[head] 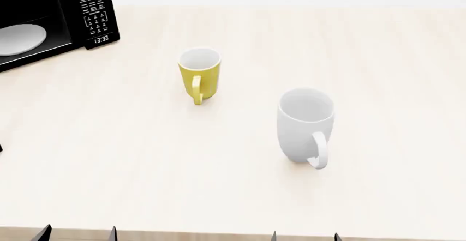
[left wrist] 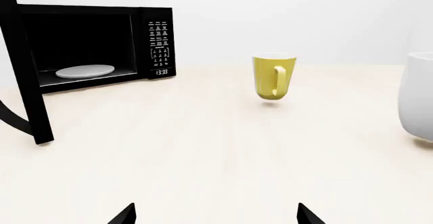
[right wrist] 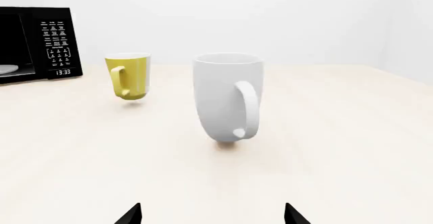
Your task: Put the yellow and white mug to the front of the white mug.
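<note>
The yellow and white mug [head: 199,76] stands upright on the table, handle toward me; it also shows in the left wrist view [left wrist: 273,77] and the right wrist view [right wrist: 129,76]. The bigger white mug [head: 305,123] stands upright to its right and nearer me, handle toward me; the right wrist view shows it straight ahead [right wrist: 226,98], the left wrist view only its edge [left wrist: 418,98]. My left gripper [left wrist: 215,215] is open and empty near the table's front edge [head: 78,233]. My right gripper [right wrist: 212,214] is open and empty there too [head: 306,236].
A black microwave [head: 51,17] stands at the back left with its door [left wrist: 27,72] swung open and a white plate [left wrist: 85,71] inside. The pale wooden table [head: 407,88] stretches wide around the mugs.
</note>
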{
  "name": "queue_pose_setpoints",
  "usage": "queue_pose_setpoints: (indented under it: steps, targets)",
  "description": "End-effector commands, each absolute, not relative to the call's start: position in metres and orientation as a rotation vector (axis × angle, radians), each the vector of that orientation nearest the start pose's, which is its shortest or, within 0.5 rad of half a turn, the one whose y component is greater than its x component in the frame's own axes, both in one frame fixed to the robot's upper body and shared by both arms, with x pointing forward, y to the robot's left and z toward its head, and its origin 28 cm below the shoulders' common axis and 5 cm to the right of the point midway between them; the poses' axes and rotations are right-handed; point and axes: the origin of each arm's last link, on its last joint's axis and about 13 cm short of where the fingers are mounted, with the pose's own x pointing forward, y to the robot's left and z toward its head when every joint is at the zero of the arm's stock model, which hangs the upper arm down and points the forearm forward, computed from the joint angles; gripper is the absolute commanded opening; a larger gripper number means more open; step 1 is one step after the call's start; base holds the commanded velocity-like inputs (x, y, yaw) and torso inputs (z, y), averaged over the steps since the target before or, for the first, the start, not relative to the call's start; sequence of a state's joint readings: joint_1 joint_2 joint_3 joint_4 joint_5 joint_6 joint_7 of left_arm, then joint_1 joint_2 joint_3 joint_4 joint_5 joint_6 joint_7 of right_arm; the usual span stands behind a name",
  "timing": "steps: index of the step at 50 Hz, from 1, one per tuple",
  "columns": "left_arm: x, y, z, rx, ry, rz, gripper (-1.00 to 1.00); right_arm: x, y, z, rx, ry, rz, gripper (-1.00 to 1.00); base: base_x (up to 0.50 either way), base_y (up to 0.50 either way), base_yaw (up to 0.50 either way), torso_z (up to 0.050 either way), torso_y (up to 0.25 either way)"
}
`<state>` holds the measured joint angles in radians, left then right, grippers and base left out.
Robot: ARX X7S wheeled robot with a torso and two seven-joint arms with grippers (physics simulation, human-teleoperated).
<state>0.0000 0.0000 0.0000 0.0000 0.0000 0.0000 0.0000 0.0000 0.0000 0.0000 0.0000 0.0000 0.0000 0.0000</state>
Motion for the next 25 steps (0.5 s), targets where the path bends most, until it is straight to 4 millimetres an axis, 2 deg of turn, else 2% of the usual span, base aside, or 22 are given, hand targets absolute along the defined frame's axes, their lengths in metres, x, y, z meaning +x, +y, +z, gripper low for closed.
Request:
queue_pose_setpoints:
  steps: [1, 14, 18, 25]
  targets:
    - [0.212, 0.205, 0.011, -0.001, 0.007, 0.001, 1.00, 0.213, -0.098, 0.011, -0.005, 0.031, -0.032, 1.00, 0.00, 0.00, 0.00, 0.000, 0.000]
    - [0.213, 0.207, 0.010, 0.006, 0.019, -0.002, 1.00, 0.209, -0.098, 0.017, -0.127, 0.070, -0.106, 1.00, 0.00, 0.00, 0.00, 0.000, 0.000]
    - [0.213, 0.207, 0.009, 0.012, 0.021, -0.004, 1.00, 0.207, -0.103, 0.018, -0.083, 0.094, -0.113, 1.00, 0.00, 0.00, 0.00, 0.000, 0.000]
    - [0.216, 0.215, 0.013, 0.016, 0.005, 0.008, 1.00, 0.199, -0.122, 0.028, -0.146, 0.057, -0.206, 1.00, 0.24, -0.36, 0.00, 0.000, 0.000]
